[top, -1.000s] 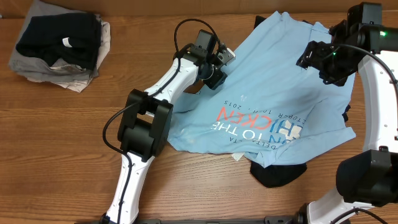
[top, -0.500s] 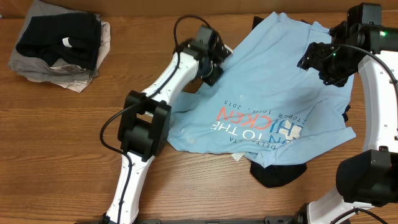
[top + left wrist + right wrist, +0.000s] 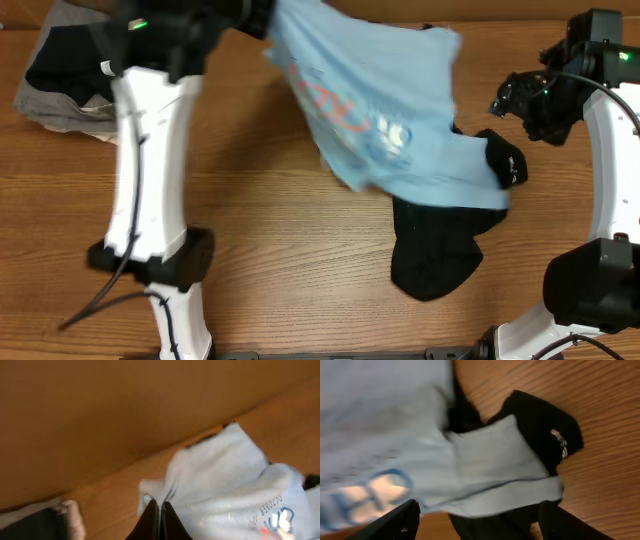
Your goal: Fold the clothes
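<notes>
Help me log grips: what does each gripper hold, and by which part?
Left gripper pinches the light blue T-shirt by a bunched edge; right gripper is open, holding nothing.

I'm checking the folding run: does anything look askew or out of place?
Yes. The light blue T-shirt hangs bunched and twisted from the shut left gripper instead of lying flat. Its lower edge is draped over the black garment, which lies crumpled on the table.
</notes>
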Robot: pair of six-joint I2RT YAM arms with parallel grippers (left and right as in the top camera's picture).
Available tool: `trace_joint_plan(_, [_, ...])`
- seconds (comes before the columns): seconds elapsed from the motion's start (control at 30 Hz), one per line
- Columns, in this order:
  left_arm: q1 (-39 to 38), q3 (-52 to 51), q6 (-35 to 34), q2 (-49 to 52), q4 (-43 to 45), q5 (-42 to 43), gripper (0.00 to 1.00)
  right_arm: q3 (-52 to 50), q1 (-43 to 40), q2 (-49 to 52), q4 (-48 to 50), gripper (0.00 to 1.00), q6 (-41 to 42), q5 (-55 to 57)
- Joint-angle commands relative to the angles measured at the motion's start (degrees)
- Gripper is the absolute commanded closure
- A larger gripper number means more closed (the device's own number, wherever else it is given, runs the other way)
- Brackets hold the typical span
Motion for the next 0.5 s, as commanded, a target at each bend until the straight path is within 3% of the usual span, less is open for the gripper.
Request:
trace_joint_plan(0.0, [1.2,0.7,-1.2,-3.8,0.0,-1.9,0.96,-4.2,-0.3,-0.4,1.0,0.22,-2.3,-0.1])
trace_joint_plan(0.23, [1.4,0.7,-1.2,-7.6,-0.5,-4.3,0.96,-19.0,-0.3,-0.4,12.0,0.24,-2.7,-2.4])
trace_joint_plan(0.47, [1.4,0.7,-3.0,-8.0,-0.4,-9.5,0.96,-34.9,2.3,-0.4,26.4,0.49,-2.8,-7.3])
